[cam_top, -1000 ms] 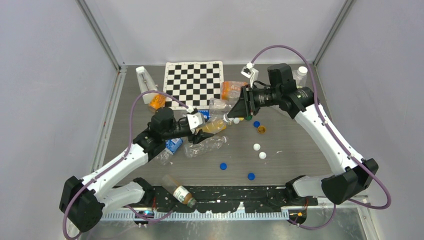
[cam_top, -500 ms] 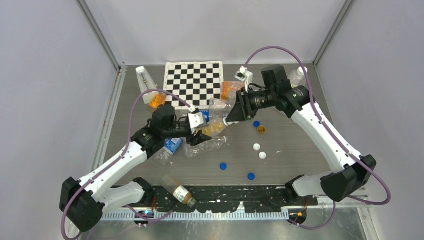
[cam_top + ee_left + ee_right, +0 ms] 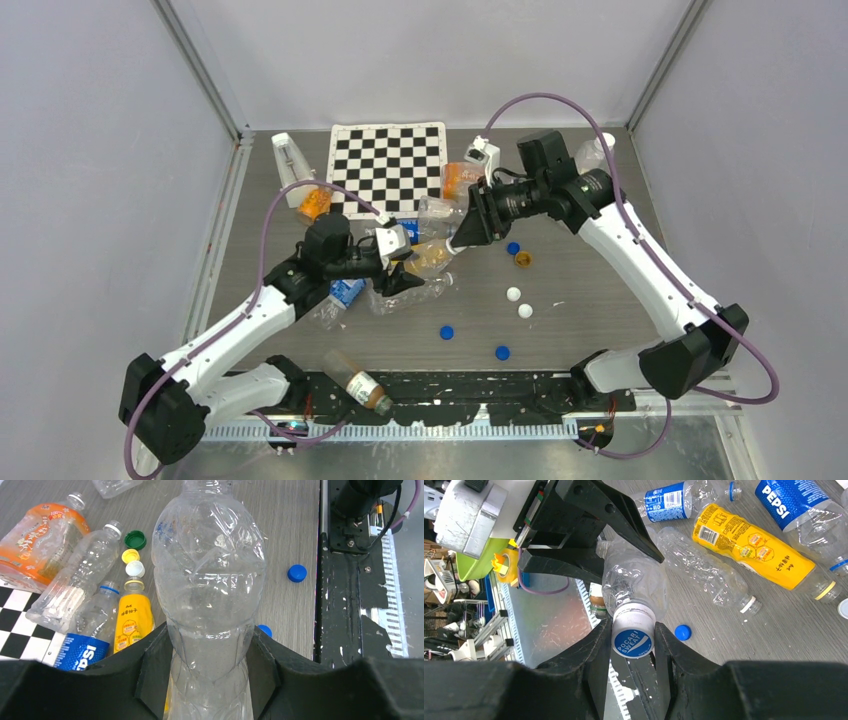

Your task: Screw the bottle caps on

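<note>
My left gripper (image 3: 210,672) is shut on the lower body of a clear plastic bottle (image 3: 210,575) and holds it off the table; in the top view the gripper (image 3: 398,272) is left of centre. My right gripper (image 3: 633,642) is shut on a white cap with a blue Pocari Sweat top (image 3: 633,636), which sits on that bottle's neck (image 3: 634,582). In the top view the right gripper (image 3: 457,241) meets the bottle's mouth. Loose caps lie on the table: blue (image 3: 513,248), orange (image 3: 522,259), white (image 3: 513,294), white (image 3: 525,311), blue (image 3: 446,332), blue (image 3: 502,352).
Several bottles lie around the left gripper: a yellow-labelled one (image 3: 131,620), a Pepsi one (image 3: 82,647), an orange one (image 3: 35,537). Green (image 3: 135,539), yellow (image 3: 130,556) and white (image 3: 135,568) caps lie beside them. A checkerboard mat (image 3: 388,165) lies at the back, a brown bottle (image 3: 357,381) at the front edge.
My right gripper has barely moved and is still at the mouth of the bottle in my left gripper. The left arm has shifted slightly.
</note>
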`<action>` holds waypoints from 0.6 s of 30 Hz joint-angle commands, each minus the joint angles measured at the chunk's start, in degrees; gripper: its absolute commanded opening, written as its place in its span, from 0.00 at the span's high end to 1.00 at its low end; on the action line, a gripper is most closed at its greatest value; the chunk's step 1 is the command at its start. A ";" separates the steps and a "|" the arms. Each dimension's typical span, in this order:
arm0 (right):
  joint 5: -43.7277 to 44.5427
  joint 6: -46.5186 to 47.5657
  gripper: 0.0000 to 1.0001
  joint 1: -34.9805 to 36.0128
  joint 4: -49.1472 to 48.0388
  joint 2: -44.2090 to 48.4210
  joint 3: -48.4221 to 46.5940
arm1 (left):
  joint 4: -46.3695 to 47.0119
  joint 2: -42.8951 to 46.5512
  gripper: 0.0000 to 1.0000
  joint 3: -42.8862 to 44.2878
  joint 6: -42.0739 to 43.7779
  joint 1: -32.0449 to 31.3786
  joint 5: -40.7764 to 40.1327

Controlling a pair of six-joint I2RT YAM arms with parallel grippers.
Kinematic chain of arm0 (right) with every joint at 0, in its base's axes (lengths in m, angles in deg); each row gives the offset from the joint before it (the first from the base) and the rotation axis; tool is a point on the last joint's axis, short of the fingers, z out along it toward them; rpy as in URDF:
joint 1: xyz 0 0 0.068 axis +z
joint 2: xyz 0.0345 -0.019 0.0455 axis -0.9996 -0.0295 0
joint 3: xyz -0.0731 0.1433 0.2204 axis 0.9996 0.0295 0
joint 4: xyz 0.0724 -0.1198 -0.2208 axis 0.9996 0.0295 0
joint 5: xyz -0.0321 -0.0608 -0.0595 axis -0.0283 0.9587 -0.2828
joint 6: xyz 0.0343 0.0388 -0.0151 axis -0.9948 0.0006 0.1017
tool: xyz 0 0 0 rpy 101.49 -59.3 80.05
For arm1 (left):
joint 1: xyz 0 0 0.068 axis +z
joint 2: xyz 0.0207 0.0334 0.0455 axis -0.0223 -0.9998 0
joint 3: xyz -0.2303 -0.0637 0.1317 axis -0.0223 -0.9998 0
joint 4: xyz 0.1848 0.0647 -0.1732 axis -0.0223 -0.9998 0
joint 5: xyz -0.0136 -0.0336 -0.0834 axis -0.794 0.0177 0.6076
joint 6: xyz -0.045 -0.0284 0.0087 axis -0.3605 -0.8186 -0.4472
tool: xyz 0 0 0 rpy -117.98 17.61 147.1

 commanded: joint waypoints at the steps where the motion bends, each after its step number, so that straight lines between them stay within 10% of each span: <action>1: -3.24 -2.42 0.81 1.66 -1.51 -1.66 -1.37 | 17.39 2.07 1.00 -0.75 -2.92 -0.32 0.95; 18: 7.00 -15.79 0.86 1.66 -4.03 -2.58 -0.71 | 23.37 2.57 1.00 -2.97 -0.20 -2.94 -10.65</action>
